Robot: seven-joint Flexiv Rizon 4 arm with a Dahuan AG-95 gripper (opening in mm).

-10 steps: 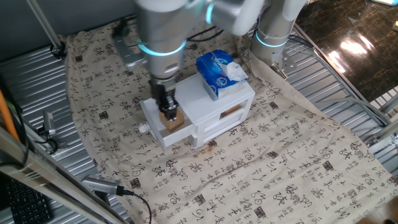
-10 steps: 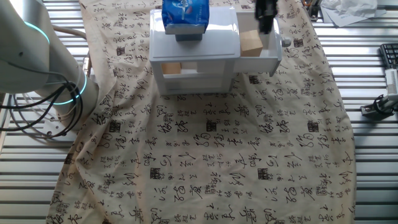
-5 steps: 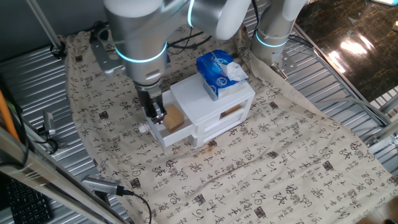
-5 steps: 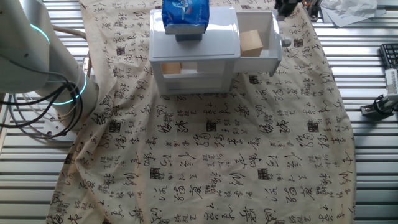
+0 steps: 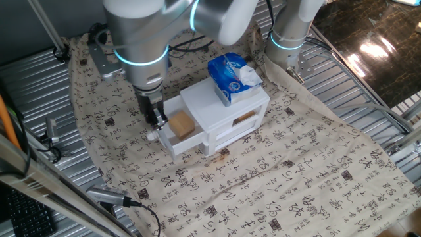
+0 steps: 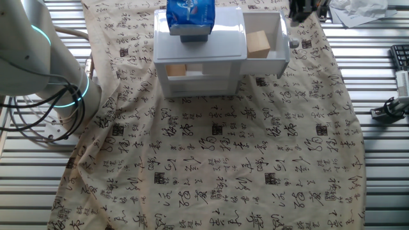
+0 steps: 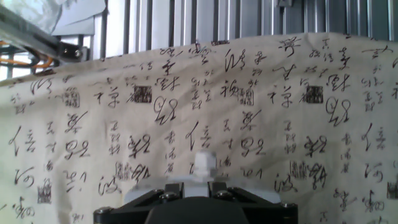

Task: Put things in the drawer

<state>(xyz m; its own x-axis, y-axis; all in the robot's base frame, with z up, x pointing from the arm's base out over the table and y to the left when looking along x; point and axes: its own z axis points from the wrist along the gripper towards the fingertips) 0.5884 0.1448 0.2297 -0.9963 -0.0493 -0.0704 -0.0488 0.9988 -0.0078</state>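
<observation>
The block (image 5: 181, 124) is seen lying inside the pulled-out upper drawer (image 5: 172, 141) of the cabinet (image 5: 227, 105). The pincer (image 5: 156, 121) is held just outside the drawer front, above the knob (image 7: 203, 165); its jaws are nearly closed.

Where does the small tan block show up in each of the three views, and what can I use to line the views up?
One fixed view: the tan block lies in the open upper drawer, left of centre.
The other fixed view: the block is in the same drawer, upper right of centre.
Hand view: not in it; only patterned cloth and the knob.
Shared landmark: the drawer's round white knob.
</observation>
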